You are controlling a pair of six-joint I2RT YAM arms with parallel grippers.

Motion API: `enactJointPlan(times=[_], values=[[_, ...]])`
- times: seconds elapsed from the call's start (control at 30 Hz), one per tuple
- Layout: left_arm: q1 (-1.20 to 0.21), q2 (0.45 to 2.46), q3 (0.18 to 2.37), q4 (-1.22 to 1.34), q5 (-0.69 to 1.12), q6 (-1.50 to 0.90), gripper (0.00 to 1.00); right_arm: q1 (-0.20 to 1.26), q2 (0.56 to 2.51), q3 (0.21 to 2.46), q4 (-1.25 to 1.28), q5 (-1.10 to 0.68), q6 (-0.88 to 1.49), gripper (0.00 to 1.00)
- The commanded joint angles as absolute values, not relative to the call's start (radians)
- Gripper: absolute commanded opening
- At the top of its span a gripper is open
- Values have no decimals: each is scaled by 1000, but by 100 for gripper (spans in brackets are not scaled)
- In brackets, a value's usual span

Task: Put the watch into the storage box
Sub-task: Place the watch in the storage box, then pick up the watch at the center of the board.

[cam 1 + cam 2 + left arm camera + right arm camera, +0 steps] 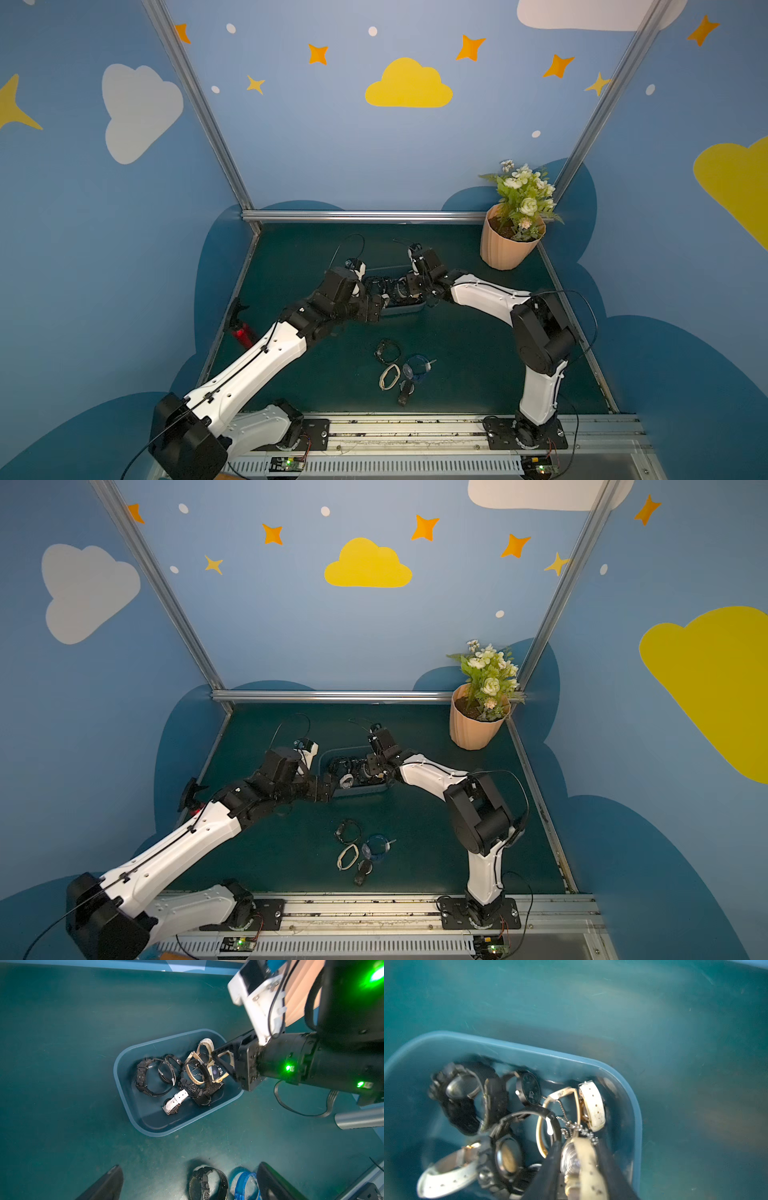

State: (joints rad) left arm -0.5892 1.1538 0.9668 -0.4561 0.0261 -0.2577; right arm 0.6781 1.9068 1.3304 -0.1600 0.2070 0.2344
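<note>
While the left gripper gapes, the right gripper straddles the watch, grip unclear.

The storage box is blue-grey, its watches black, cream and white. At two o'clock, the flower pot is ribbed peach.

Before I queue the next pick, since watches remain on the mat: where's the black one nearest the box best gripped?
Grip the black watch by its strap, not the bulky case. It lies on edge, loop open upward, so the band stands as a thin wall. Likely best from above, one finger inside the loop, one outside.
</note>
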Motion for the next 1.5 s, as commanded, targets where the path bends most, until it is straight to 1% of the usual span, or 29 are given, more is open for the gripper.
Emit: enactJointPlan(times=[0.0,0.07,0.17,0.37,0.47,0.6,0.73,0.87,1.0,1.1,1.23,1.4,1.47], values=[[-585,1158,1001,-465,36,-243,100,661,1860,1361,-165,183,243,51],[-586,1152,990,-452,27,-244,100,650,1813,1359,-174,179,244,59],[-586,1149,986,-443,39,-244,100,631,1738,1346,-184,168,242,67],[-585,1159,990,-444,43,-246,100,614,1589,1234,-164,138,299,77],[-585,1177,995,-446,64,-248,100,615,1523,1157,-157,110,318,80],[-585,1201,1012,-461,71,-271,100,616,1433,1032,-130,116,349,82],[-597,1213,1007,-468,72,-340,100,616,1361,973,-185,146,367,82],[-637,1213,958,-447,83,-455,95,615,1299,910,-184,181,370,82],[-723,1195,922,-476,46,-557,89,616,1284,902,-193,200,374,82],[-793,1171,889,-506,-14,-615,84,615,1299,904,-180,196,377,82],[-889,1135,830,-557,-121,-709,75,617,1312,914,-183,181,381,82],[-1063,1113,757,-594,-257,-829,64,618,1299,895,-186,186,391,82],[-1125,1120,735,-593,-286,-861,61,620,1289,884,-191,190,397,82]])
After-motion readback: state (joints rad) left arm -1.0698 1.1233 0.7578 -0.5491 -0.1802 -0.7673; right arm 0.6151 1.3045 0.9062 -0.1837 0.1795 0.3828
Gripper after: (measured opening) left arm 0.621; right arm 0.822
